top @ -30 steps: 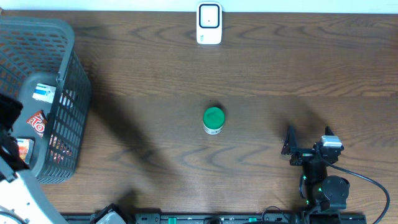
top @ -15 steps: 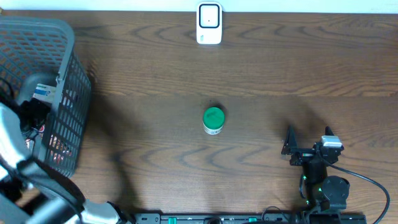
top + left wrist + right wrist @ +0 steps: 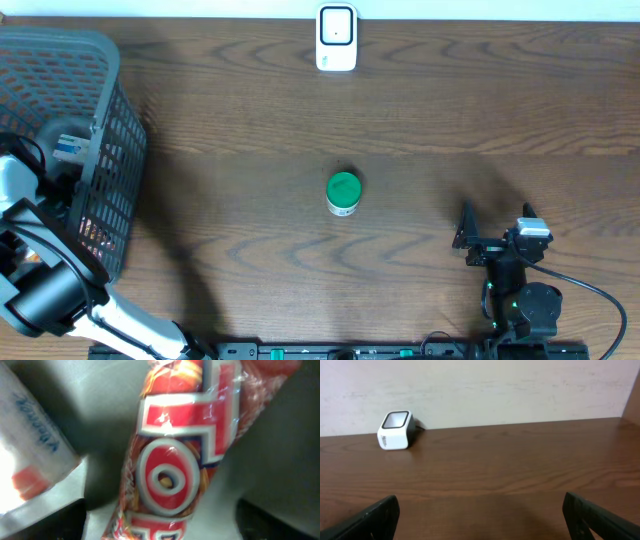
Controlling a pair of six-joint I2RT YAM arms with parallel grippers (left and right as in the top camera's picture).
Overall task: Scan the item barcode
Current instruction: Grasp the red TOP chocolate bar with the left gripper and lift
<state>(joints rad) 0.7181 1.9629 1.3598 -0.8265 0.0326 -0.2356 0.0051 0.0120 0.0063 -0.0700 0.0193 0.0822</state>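
A red snack packet with large white-edged lettering lies on the floor of the grey basket. In the left wrist view it runs top to bottom through the middle of the frame. My left gripper hangs close above the packet, open, one dark finger on each side and neither touching it. Overhead, that gripper is down inside the basket and covers the packet. The white barcode scanner stands at the table's far edge, and the right wrist view shows the scanner against the wall. My right gripper rests open at the front right, nothing between its fingers.
A white packet with blue writing lies beside the red one in the basket. A green-lidded jar stands upright mid-table. The basket's mesh walls close in around the left arm. Dark cables run along the front edge by the right arm's base.
My left arm has swung from the table's left edge down into the basket, over the red packet. The right arm, jar and scanner have not moved.
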